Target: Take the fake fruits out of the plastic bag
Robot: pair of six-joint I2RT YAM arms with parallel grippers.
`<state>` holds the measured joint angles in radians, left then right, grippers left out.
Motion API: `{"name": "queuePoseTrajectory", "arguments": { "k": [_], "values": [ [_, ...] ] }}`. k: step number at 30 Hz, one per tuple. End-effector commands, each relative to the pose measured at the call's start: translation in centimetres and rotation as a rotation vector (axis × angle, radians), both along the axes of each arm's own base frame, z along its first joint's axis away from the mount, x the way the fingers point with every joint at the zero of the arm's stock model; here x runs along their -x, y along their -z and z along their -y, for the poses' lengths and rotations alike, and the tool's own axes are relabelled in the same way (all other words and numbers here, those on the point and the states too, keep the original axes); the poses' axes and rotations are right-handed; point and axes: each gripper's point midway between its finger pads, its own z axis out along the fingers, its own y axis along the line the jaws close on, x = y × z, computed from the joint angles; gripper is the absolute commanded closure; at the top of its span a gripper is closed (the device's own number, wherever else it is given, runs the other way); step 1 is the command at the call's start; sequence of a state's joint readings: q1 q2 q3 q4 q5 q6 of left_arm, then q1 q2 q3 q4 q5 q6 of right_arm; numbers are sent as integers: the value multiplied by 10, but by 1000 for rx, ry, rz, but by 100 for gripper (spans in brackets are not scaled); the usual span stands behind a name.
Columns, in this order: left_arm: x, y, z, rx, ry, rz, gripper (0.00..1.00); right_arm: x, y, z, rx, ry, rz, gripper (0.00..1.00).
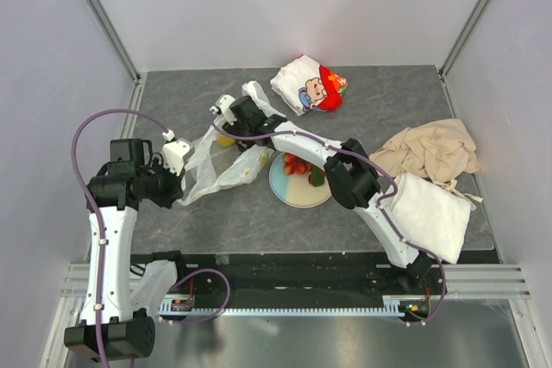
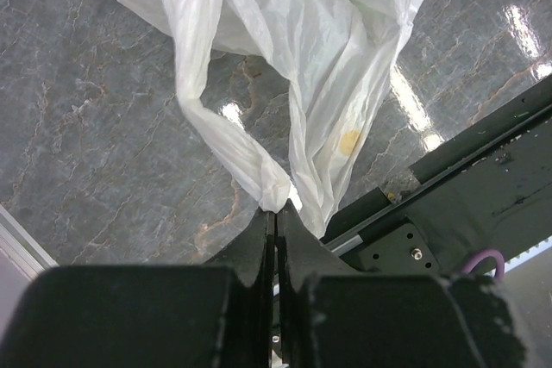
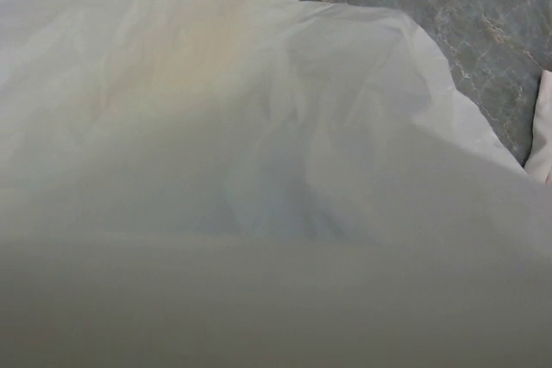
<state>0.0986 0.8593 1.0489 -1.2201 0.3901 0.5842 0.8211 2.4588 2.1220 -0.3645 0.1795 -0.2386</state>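
**Bag handle pinched, reach made from across the plate**

The left hand (image 2: 274, 213) is seen clamped on a loop handle of the plastic bag (image 2: 328, 49). The film is drawn taut above the bench (image 2: 95, 127), presumably so the mouth is held up. The bag lies just left of the plate (image 1: 297, 198), where red strawberries (image 1: 297, 165) and a green piece (image 1: 316, 178) are already set. The right arm is stretched over the plate's far-right rim. The right hand (image 1: 226, 111) is pressed against the bag; open or closed cannot be told. A yellow fruit (image 1: 226, 140) is judged left inside.
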Motion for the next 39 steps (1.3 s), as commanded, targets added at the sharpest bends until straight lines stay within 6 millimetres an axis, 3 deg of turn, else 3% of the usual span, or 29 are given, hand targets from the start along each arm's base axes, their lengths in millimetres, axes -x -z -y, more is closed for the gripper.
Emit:
{"name": "queuePoseTrajectory", "arguments": {
  "k": [1,3,4,6,8,13,16,24,25,29,34,39],
  "values": [
    [-16,-14,1,10,-4,64,98,-7,-17,6,39,7,52,53],
    [-22,-16,2,25,-9,68,98,-1,-29,0,6,-31,42,70],
    [-24,-18,3,33,-18,72,98,0,-48,-5,-29,-43,53,78],
    [-29,-20,6,56,-15,74,98,5,-67,-14,-77,-79,46,86],
    [-33,-25,10,83,-14,81,98,11,-103,-21,-154,-100,59,90],
    [-48,-36,16,127,-6,114,98,56,-168,-38,-344,-261,-20,91],
    [-58,-46,19,149,-10,147,98,79,-190,-42,-435,-298,-96,91],
    [-67,-46,17,164,-54,157,98,102,-217,-40,-503,-352,-130,90],
    [-66,-44,17,164,-58,152,98,103,-222,-37,-500,-359,-115,85],
    [-61,-40,16,157,-72,154,98,103,-184,-24,-405,-325,-139,60],
    [-59,-37,14,156,-88,142,98,76,-130,-25,-304,-241,-140,47],
    [-56,-37,15,164,-98,141,98,49,-97,-30,-241,-174,-104,32]
  ]
}}
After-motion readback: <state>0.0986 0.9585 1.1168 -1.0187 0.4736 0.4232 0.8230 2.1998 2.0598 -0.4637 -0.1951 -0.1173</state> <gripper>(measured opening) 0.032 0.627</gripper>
